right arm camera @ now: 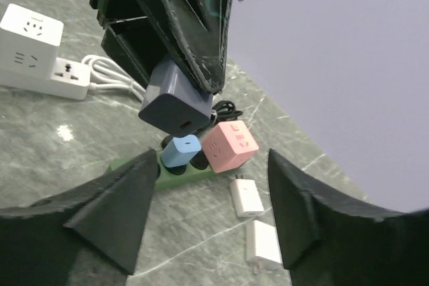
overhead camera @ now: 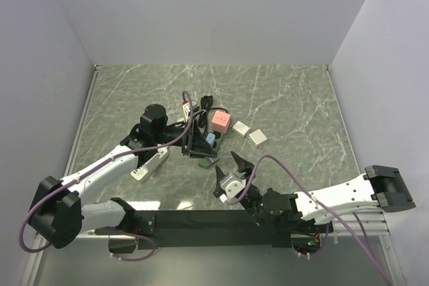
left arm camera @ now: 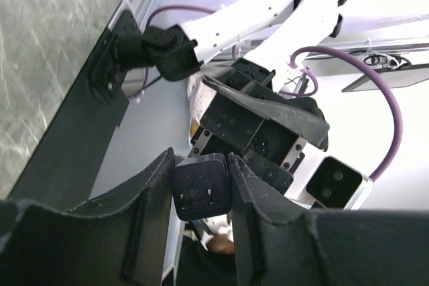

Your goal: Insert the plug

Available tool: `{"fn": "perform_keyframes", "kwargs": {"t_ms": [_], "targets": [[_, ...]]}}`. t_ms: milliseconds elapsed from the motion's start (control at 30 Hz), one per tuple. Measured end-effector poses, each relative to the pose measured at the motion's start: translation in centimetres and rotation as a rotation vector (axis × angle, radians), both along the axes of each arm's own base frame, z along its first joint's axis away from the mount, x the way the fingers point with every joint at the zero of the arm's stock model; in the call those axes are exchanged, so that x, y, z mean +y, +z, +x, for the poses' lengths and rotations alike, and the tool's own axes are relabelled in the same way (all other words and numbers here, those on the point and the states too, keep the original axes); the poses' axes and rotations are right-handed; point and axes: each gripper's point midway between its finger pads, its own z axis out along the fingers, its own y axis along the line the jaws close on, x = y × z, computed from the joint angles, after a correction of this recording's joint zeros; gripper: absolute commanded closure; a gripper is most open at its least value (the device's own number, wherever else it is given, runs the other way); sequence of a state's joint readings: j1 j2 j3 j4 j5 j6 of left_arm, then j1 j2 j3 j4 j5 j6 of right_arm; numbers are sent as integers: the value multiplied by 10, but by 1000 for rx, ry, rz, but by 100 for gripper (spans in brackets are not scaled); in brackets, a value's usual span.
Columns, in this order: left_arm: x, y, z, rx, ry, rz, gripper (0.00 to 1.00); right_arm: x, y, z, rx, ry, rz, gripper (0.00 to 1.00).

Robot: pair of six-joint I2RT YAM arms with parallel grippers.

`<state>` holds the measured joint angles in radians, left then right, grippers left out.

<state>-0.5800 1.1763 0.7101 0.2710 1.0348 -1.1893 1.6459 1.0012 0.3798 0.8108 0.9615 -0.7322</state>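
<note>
L claw (left arm camera: 200, 165) grips dark plug (right arm camera: 175, 106); R claw (right arm camera: 211, 165) spread.

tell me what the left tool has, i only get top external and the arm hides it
Observer: The left tool is shut on a dark charger, pinched by two opposite sides.
Operator: is it touching the strip yet
Observer: No. The right wrist view shows it held in the air, not touching the green power strip.
Operator: which way are the prongs
Observer: Toward the left wrist camera. The face toward the right wrist camera shows one small oval port, and the prongs show end-on in the left wrist view.
</note>
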Motion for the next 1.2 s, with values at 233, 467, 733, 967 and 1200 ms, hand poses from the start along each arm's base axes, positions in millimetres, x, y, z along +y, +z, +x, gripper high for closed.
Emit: {"fn": "perform_keyframes", "kwargs": {"t_ms": [233,467,733,967,1200], "targets": [[-2,-6,2,38,-27,60,100,8,4,-12,-51,21,-36,39],[-3,-7,3,40,-41,70,100,8,16,-19,-38,78,17,39],[-3,-1,0,38,-67,33,100,-20,64,-24,41,175,325,38],[-5,9,3,9,-47,-11,100,-5,50,-33,129,237,330,35],[-3,6,0,51,-25,-60,100,2,46,-34,196,261,386,34]]}}
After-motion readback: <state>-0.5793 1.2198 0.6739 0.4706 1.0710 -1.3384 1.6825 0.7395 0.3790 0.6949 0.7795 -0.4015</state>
